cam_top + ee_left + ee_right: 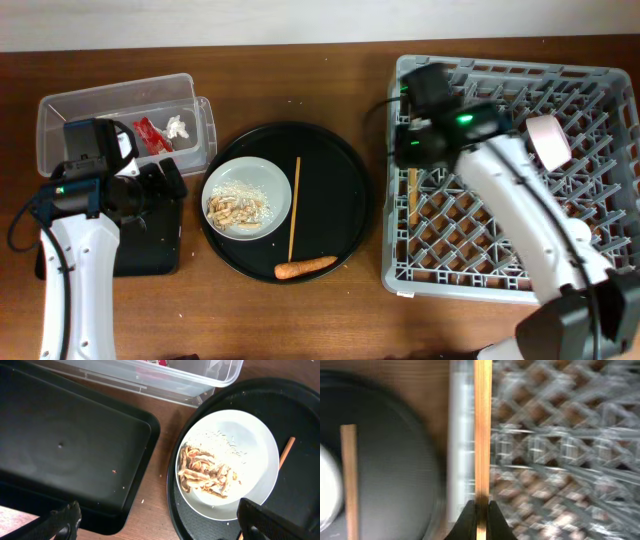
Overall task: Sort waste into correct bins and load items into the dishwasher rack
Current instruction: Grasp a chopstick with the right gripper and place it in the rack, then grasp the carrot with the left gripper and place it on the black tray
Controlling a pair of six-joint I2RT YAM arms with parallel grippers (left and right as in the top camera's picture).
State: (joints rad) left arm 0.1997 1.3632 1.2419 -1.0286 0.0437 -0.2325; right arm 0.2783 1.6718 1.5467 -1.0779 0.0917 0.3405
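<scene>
Above the wooden counter (300,60), the right gripper (480,516) clamps a chopstick (483,435) with the dishwasher rack (560,460) beneath it. The left gripper (162,521) hangs spread wide, rectangular tray below it.

Rack (560,450) blurred; chopstick (483,435) cut off at top

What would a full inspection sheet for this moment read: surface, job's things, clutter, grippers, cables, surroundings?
Surface: brown wooden table.
Job's things: red wrapper and tissue in the clear tub; black rectangular tray with a few crumbs; plate with food scraps, a chopstick and the carrot on the round black tray; bowl in the rack.
Clutter: nothing seen.
Grippers: left gripper open over the rectangular tray; right gripper shut on a second chopstick at the rack's left edge.
Cables: black cable beside the left arm.
Surroundings: pale strip beyond the table's far edge.
</scene>
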